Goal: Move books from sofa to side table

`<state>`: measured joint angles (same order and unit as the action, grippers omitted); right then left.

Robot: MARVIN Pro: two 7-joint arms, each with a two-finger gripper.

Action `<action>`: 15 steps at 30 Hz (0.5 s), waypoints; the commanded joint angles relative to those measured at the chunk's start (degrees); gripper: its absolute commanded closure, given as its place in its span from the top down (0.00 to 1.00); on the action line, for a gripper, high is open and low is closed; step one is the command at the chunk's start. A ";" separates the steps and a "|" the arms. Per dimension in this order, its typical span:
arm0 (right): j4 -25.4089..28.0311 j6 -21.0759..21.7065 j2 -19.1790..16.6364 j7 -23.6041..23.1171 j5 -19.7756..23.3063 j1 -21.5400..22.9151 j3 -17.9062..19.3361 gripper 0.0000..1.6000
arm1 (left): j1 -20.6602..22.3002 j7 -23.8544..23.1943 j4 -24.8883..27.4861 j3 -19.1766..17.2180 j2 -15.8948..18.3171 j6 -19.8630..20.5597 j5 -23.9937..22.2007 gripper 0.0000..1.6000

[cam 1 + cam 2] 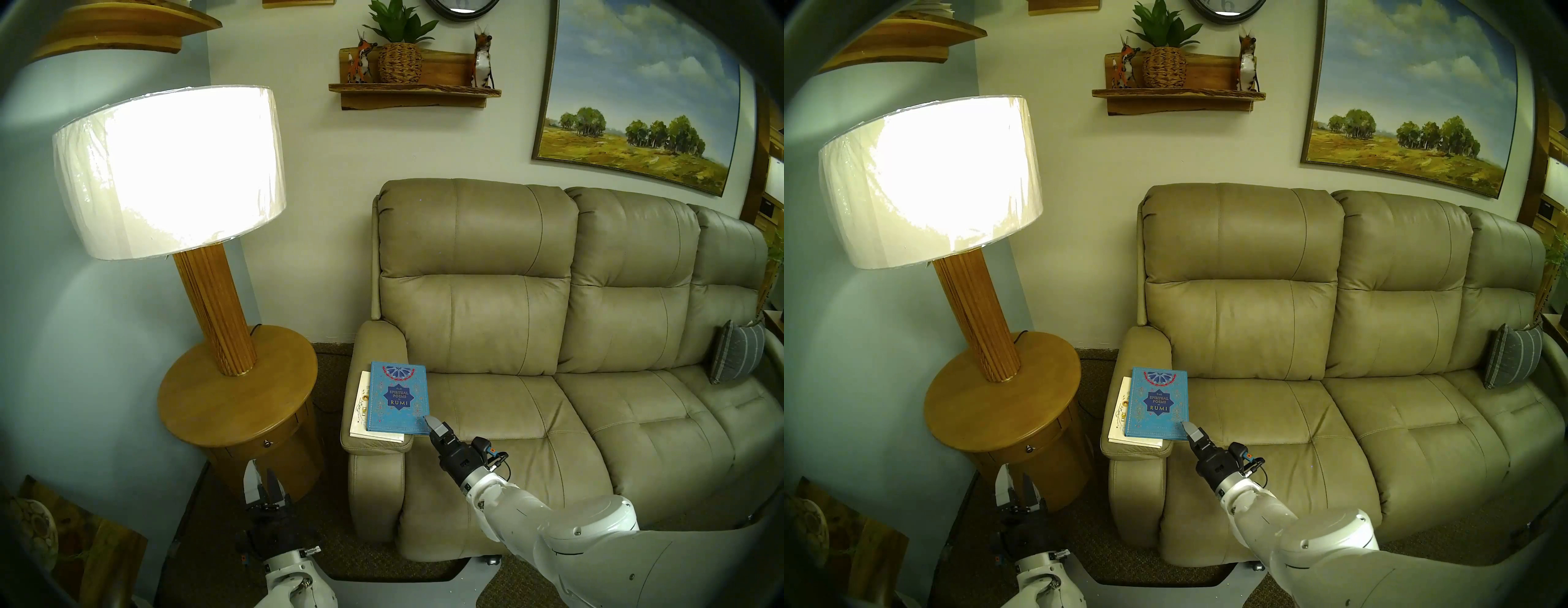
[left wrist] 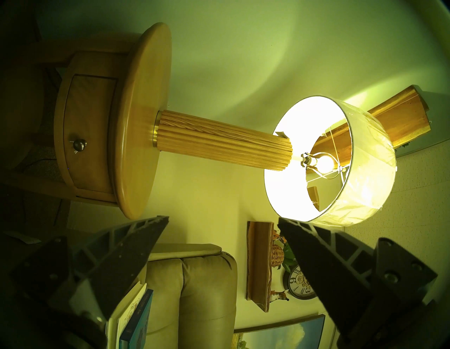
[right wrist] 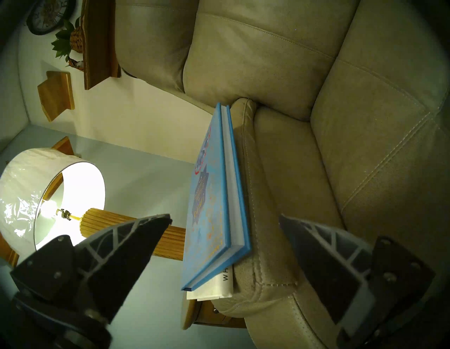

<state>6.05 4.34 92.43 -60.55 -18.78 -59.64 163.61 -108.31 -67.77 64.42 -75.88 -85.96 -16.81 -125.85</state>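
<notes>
My left fingers [image 1: 266, 482] hang spread, low before the side table [image 1: 199, 403]. My right fingers [image 3: 225, 220] gape at the blue book's [image 1: 399, 397] near corner; it lies on the white book [image 1: 360, 407] on the sofa's [image 1: 509, 318] armrest.

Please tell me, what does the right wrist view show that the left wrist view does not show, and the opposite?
Only the right wrist view shows the open right pincer, its fingers on either side of the blue Rumi book's near corner, and the sofa's seat cushions. Only the left wrist view shows the open left pincer. Both show the lit lamp, the stacked books on the armrest, and the wall clock.
</notes>
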 commanded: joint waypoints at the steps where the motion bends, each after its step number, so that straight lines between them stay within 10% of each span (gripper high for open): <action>1: -0.12 -0.68 2.58 0.81 0.32 2.30 0.16 1.00 | 0.03 -0.39 0.56 -0.06 0.05 -0.02 0.11 1.00; 15: 0.09 -1.39 3.20 0.35 1.12 1.91 0.82 1.00 | 0.04 -0.39 0.55 -0.05 0.07 -0.02 0.09 1.00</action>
<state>6.07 3.33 94.60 -59.00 -18.05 -58.65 164.16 -108.29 -67.77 64.41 -75.87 -85.95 -16.81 -125.87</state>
